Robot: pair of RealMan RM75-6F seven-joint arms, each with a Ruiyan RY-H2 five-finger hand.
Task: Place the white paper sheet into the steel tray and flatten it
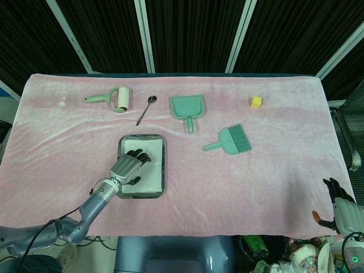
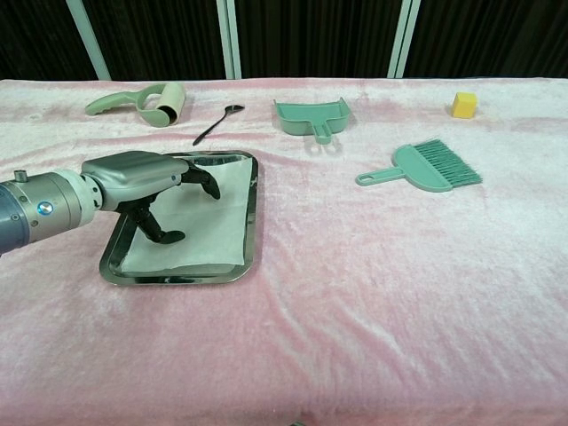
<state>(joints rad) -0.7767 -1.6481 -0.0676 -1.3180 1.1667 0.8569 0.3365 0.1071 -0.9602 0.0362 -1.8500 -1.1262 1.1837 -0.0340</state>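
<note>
A white paper sheet [image 2: 209,213] lies inside the steel tray [image 2: 251,232] on the pink cloth; in the head view the sheet [image 1: 149,170] fills the tray [image 1: 162,170] at left of centre. My left hand [image 2: 142,177] is over the tray's left half with fingers spread, its dark fingertips on or just above the paper; the head view shows the hand [image 1: 126,168] the same way. It holds nothing. My right hand [image 1: 341,207] shows only in the head view, off the table's lower right corner, fingers apart and empty.
Along the far side lie a lint roller [image 2: 146,102], a dark spoon [image 2: 213,124], a green dustpan [image 2: 312,115], a green brush [image 2: 424,167] and a yellow cube [image 2: 463,105]. The table's front edge runs near the tray.
</note>
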